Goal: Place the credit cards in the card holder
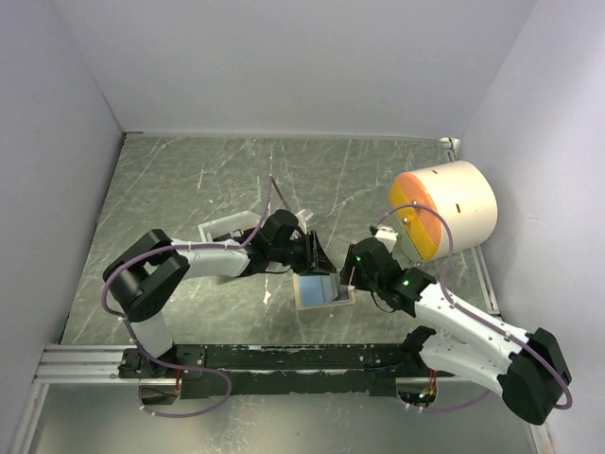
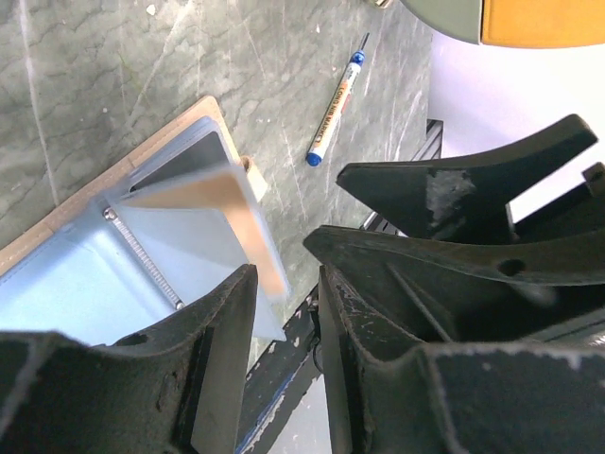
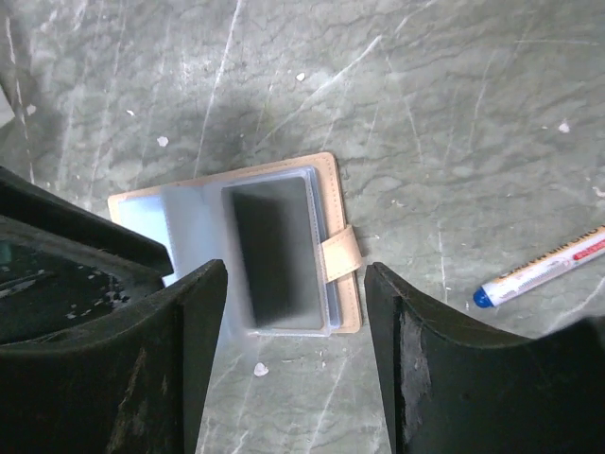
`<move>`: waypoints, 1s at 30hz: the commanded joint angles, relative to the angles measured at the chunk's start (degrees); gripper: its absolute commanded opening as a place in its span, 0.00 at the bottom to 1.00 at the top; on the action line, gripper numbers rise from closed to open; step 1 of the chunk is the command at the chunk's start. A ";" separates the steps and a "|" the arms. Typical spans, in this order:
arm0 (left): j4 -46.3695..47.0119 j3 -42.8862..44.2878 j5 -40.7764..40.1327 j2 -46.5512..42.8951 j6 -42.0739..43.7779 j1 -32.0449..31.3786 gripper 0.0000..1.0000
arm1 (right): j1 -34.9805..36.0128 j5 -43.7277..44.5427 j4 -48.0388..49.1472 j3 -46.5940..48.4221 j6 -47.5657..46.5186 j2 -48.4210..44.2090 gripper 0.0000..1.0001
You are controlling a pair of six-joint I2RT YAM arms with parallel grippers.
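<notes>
The tan card holder (image 1: 317,288) lies open on the table between both grippers, its clear bluish pockets up (image 2: 66,293) and its snap tab (image 3: 340,253) to the right. A grey card (image 3: 274,255) sits in a pocket page, blurred. In the left wrist view another, clear page stands tilted up. Its lower corner reaches between the tips of my left gripper (image 2: 285,274) (image 1: 321,257), whose jaws stand apart and do not pinch it. My right gripper (image 3: 295,279) (image 1: 352,274) hangs open over the holder's far right corner, holding nothing.
A pen (image 3: 544,270) (image 2: 336,104) lies on the table right of the holder. A white tray (image 1: 227,230) sits behind the left arm. A big cream cylinder with an orange-yellow face (image 1: 444,213) stands at the right. White walls close in three sides.
</notes>
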 commanded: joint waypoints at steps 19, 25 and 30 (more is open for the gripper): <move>-25.94 5.18 -15.82 -11.45 11.18 4.71 0.43 | 0.22 -8.27 7.68 5.26 -0.40 -1.72 0.60; -34.32 0.94 -17.34 -21.23 15.65 15.30 0.41 | 1.15 -12.05 14.28 10.45 -1.05 8.65 0.60; -40.60 -0.04 -16.00 -26.01 19.94 26.42 0.39 | 3.43 -12.13 16.82 17.93 -2.63 17.84 0.61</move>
